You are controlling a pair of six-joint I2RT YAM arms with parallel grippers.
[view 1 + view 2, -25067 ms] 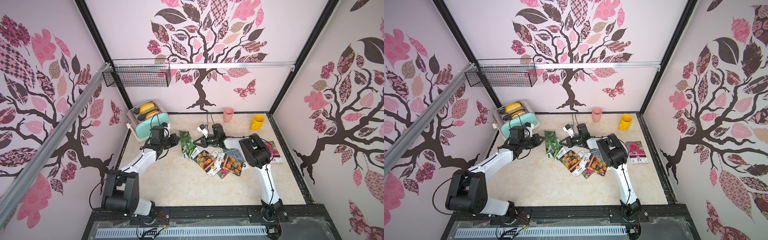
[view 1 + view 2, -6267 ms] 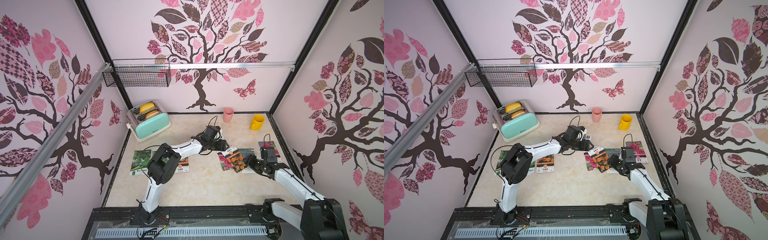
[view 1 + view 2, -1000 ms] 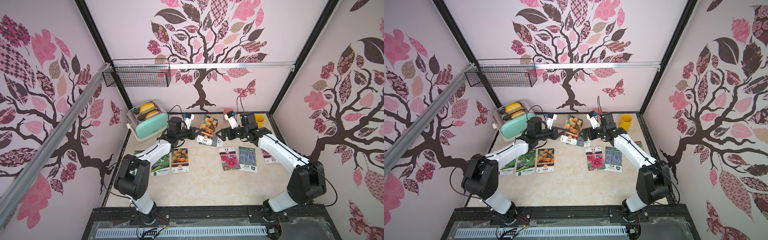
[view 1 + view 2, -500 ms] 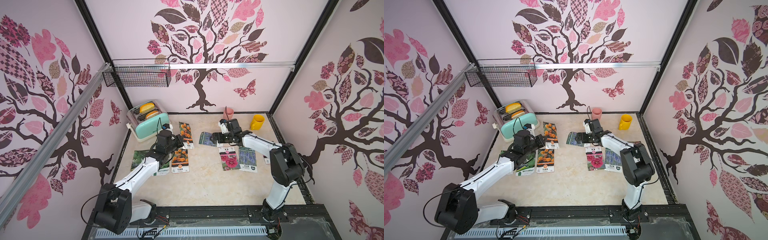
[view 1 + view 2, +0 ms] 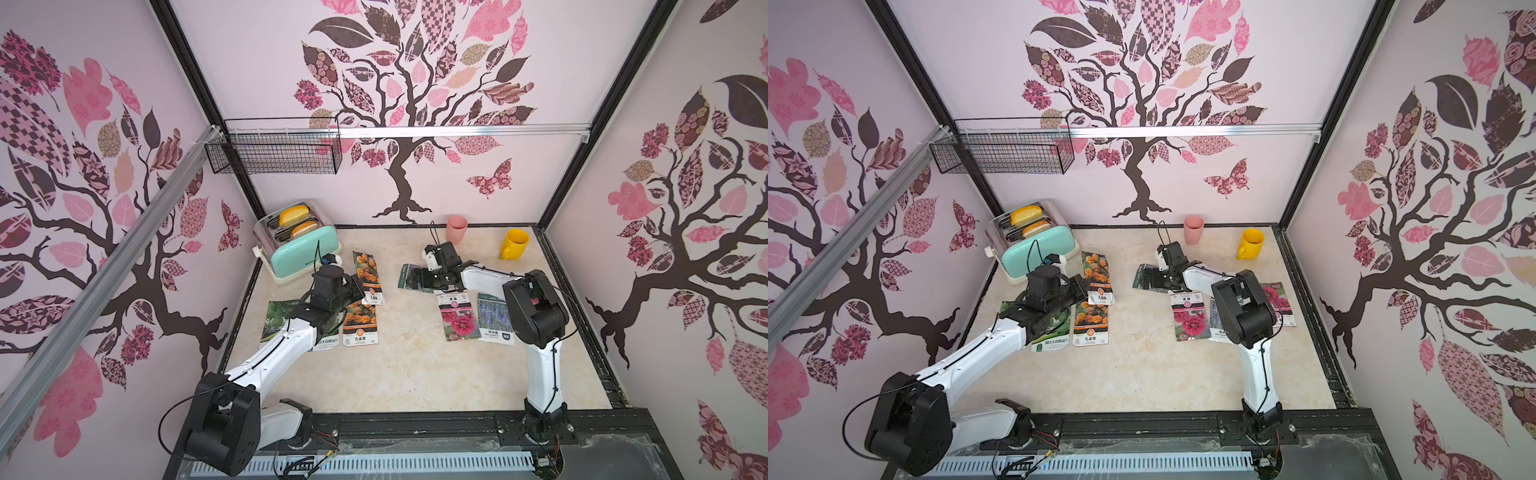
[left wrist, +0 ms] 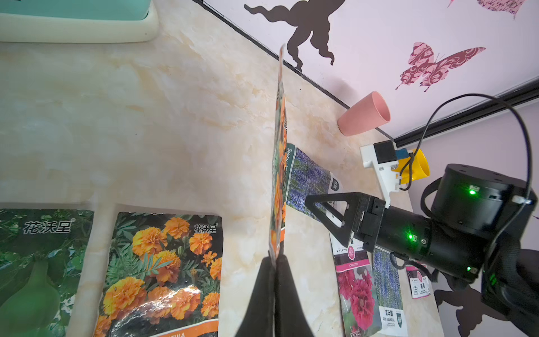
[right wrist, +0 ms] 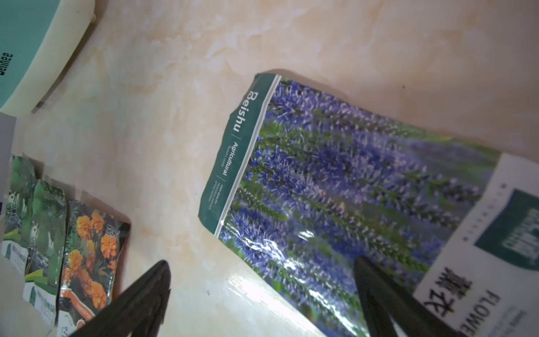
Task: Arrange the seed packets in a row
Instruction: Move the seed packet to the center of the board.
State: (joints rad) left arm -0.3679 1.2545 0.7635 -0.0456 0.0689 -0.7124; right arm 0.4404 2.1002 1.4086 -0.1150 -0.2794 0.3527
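Purple lavender packet [image 7: 335, 189], "Beishu Agricultural", under wide-open right gripper [image 7: 261, 262]; left gripper [image 6: 275, 262] tight on marigold packet [image 6: 279, 181].

Middle gap: you have bare table [image 5: 409, 332] between the flat marigold packet [image 5: 360, 324] and the magenta packet [image 5: 457, 318].
Front strip: bare and open to you.
Back left corner: the toaster [image 5: 301, 249] blocks you.
Back wall: a pink cup [image 5: 456, 230] and a yellow mug [image 5: 515, 244] stand in your way.

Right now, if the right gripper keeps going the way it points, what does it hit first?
Most likely the lavender packet: the open right gripper angles down right over it, and nothing else shows in between. Depth is hard to judge.
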